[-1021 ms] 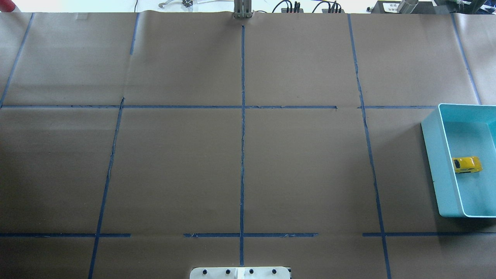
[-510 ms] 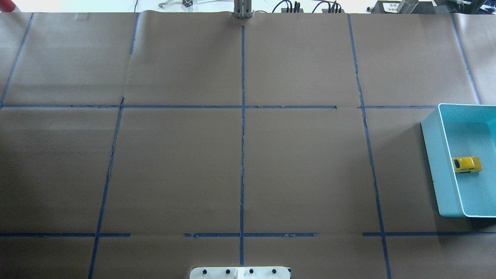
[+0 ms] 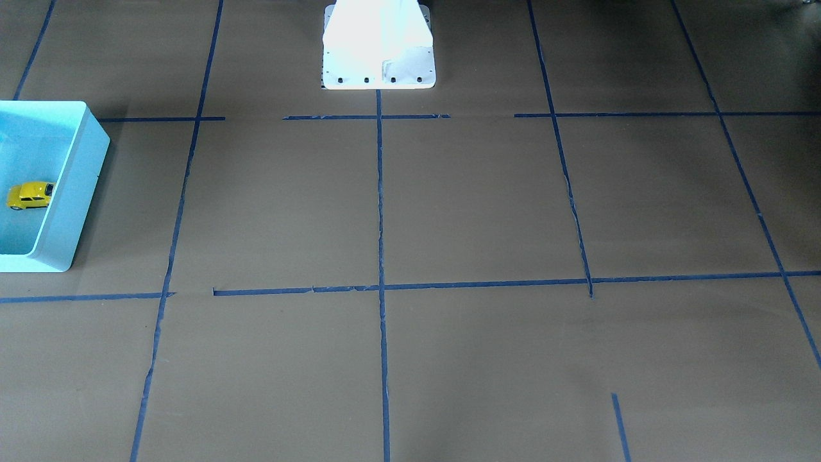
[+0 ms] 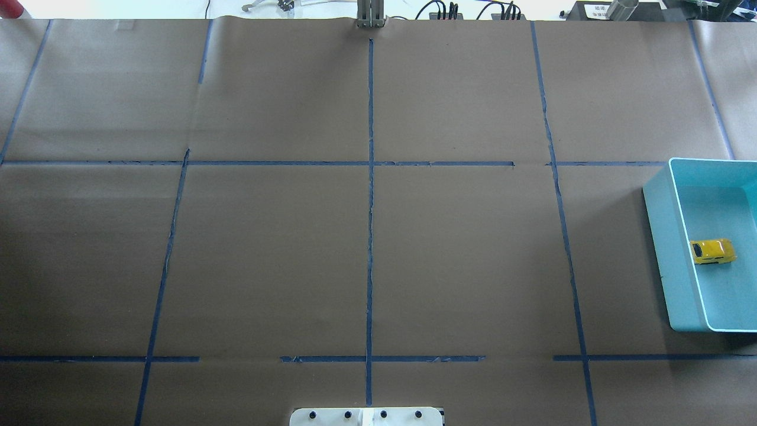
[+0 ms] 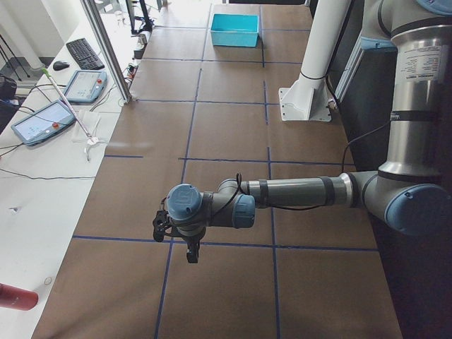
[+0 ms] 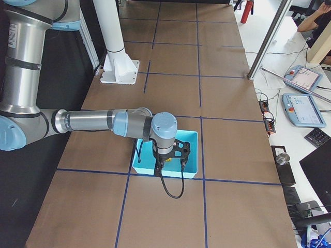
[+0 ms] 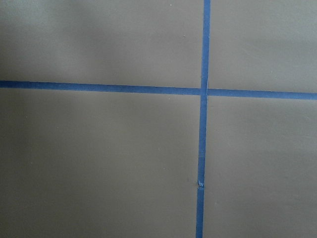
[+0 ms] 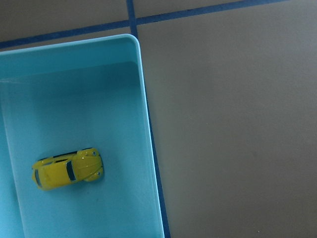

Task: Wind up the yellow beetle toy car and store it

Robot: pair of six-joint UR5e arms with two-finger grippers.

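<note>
The yellow beetle toy car (image 4: 712, 251) lies inside the turquoise bin (image 4: 657, 236) at the table's right edge, near the bin's left wall. It also shows in the front view (image 3: 29, 195) and in the right wrist view (image 8: 67, 168), on its wheels on the bin floor (image 8: 89, 109). My right gripper (image 6: 170, 161) hangs above the bin (image 6: 192, 154), well clear of the car; I cannot tell whether it is open or shut. My left gripper (image 5: 189, 251) hovers over bare table at the far left; I cannot tell its state. No fingers show in either wrist view.
Brown paper with blue tape lines (image 4: 370, 236) covers the table. The robot's white base plate (image 4: 366, 417) sits at the near edge. Tablets and cables (image 5: 42, 120) lie beyond the table's far side.
</note>
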